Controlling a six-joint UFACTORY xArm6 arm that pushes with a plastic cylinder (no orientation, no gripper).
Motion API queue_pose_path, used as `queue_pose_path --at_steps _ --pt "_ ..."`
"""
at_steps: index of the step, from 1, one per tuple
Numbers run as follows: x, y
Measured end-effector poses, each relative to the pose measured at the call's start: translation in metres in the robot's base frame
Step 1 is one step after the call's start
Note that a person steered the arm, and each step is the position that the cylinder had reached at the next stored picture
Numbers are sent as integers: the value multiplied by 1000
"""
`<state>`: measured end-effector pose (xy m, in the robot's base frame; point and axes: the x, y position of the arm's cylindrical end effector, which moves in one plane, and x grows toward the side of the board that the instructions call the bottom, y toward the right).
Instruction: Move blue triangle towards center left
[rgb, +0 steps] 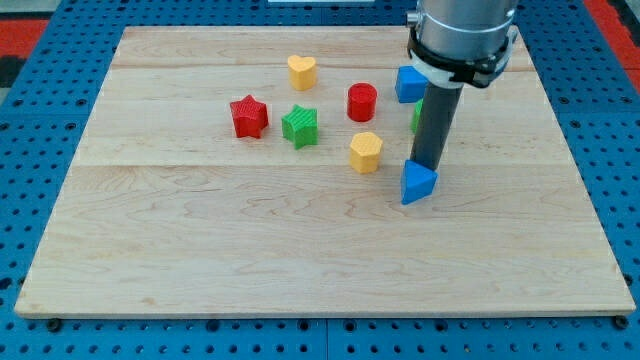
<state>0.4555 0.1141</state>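
The blue triangle (417, 183) lies on the wooden board (200, 240), right of the middle. My tip (428, 165) stands right behind it, at its upper right edge, touching or nearly touching it. The rod rises from there to the arm's grey body at the view's top.
A yellow hexagon block (366, 152) lies left of the triangle. Further left are a green star (299, 126) and a red star (248, 116). A yellow heart (301, 71), a red cylinder (361, 102) and a blue block (409, 85) lie above. A green block (415, 117) is partly hidden behind the rod.
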Motion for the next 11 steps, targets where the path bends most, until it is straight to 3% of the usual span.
queue_pose_path --at_steps 4,8,10,11 --pt "47 4" --pt "94 -71" --pt "91 -136" --pt "82 -134"
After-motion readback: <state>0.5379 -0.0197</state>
